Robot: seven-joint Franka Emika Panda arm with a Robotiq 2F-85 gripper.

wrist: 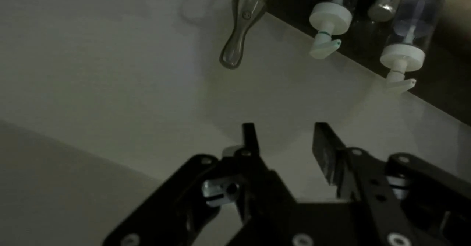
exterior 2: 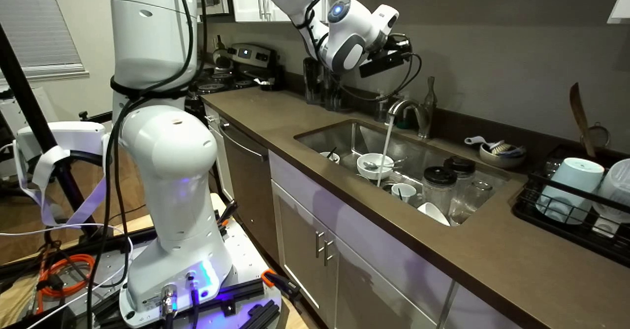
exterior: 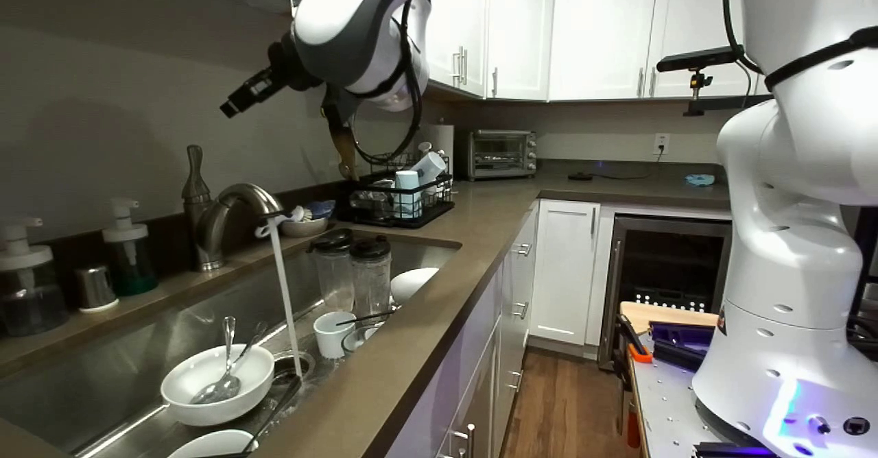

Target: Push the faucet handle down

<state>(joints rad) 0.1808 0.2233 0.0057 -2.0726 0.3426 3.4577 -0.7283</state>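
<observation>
The faucet handle [exterior: 196,173] is a slim silver-grey lever that stands upright on the faucet body behind the arched spout [exterior: 240,197]. It also shows in an exterior view [exterior 2: 430,95] and, upside down, at the top of the wrist view [wrist: 241,28]. Water runs from the spout into the sink [exterior: 130,355]. My gripper [exterior: 232,107] is high in the air above the handle and apart from it. In the wrist view the gripper [wrist: 284,128] has its two fingers spread, with only wall seen between them. Nothing is held.
Soap pumps [exterior: 127,245] and a metal cup [exterior: 96,286] stand beside the faucet near the wall. White bowls [exterior: 219,382], a mug and lidded clear cups [exterior: 370,273] are in the sink. A dish rack [exterior 2: 571,225] stands on the counter; cabinets [exterior: 521,26] hang above.
</observation>
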